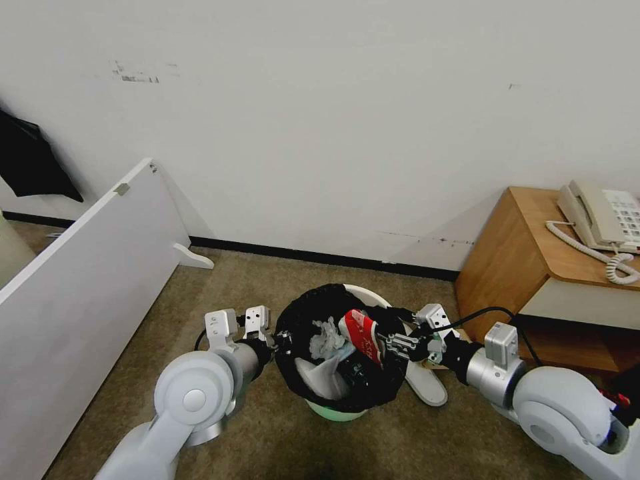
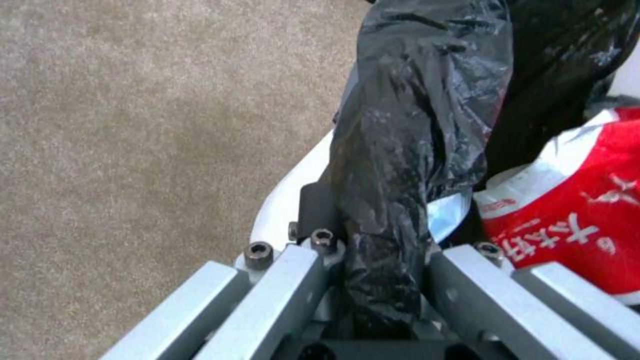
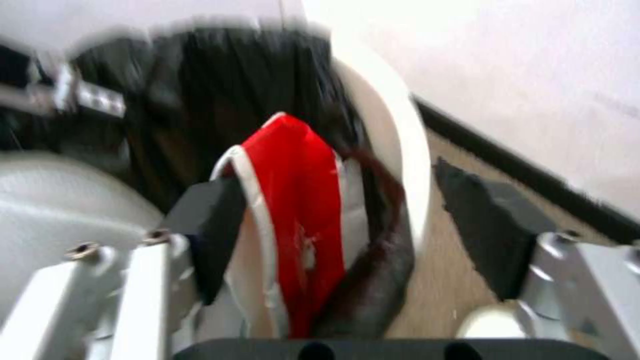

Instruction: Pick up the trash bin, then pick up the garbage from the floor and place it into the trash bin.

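Note:
The trash bin, white with a black bag folded over its rim, is held a little above the carpet. My left gripper is shut on the bag-covered rim on the bin's left side. Inside lie crumpled tissues and a flattened red-and-white cup. My right gripper hangs open over the bin's right rim. The red cup leans on the bag between its spread fingers. A white slipper lies on the floor beside the bin.
A wooden cabinet with a beige telephone stands close on the right. A white board leans at the left, with a pale bin behind it. The wall is just beyond the trash bin. Open carpet lies ahead on the left.

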You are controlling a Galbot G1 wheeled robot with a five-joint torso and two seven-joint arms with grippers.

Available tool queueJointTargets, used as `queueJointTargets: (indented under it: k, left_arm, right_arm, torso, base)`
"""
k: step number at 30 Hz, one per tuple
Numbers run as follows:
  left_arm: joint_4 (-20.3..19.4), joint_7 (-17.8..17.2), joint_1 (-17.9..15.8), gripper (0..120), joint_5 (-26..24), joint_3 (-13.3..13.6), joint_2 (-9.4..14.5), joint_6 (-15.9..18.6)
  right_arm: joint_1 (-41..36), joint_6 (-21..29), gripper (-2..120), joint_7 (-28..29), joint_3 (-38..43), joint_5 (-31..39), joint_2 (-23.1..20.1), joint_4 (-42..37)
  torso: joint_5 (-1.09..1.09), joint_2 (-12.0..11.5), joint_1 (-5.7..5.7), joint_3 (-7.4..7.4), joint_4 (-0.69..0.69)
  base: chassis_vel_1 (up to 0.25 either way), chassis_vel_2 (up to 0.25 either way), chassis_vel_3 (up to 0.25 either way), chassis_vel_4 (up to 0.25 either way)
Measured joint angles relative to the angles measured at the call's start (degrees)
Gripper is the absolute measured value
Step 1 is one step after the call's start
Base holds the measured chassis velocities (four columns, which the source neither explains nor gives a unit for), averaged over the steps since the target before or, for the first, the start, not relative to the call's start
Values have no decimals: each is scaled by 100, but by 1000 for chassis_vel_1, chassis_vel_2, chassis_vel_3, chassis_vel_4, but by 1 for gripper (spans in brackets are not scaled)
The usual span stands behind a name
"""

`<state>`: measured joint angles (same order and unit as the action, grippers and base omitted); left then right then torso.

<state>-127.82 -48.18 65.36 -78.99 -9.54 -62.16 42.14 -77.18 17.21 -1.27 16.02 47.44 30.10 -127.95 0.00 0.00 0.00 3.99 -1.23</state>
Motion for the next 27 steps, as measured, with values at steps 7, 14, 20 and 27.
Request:
queueJointTargets:
  k: [7, 14, 20, 27]
  left_arm:
    - [-32, 17, 3, 2, -30, 3, 1, 0]
    - [-28, -23, 37, 2, -73, -34, -18, 0]
    - [34, -356, -9, 2, -430, -58, -41, -2]
    - [33, -519, -43, 2, -548, -56, -60, -2]
  right_arm:
    - [-11, 13, 98, 30, 3, -14, -5, 16]
    - [-9, 15, 100, 27, -26, -33, 39, -2]
    - [35, -12, 100, 4, 322, 186, -69, -199]
    - [-24, -22, 100, -3, 543, 241, -117, -292]
  torso:
    - [-1, 0, 0, 0, 0]
    - [0, 0, 0, 0, -1]
    - [0, 0, 0, 0, 0]
    - [0, 0, -1, 0, 0]
  base:
    - [0, 0, 0, 0]
    - [0, 0, 0, 0]
    - [0, 0, 0, 0]
    - [0, 0, 0, 0]
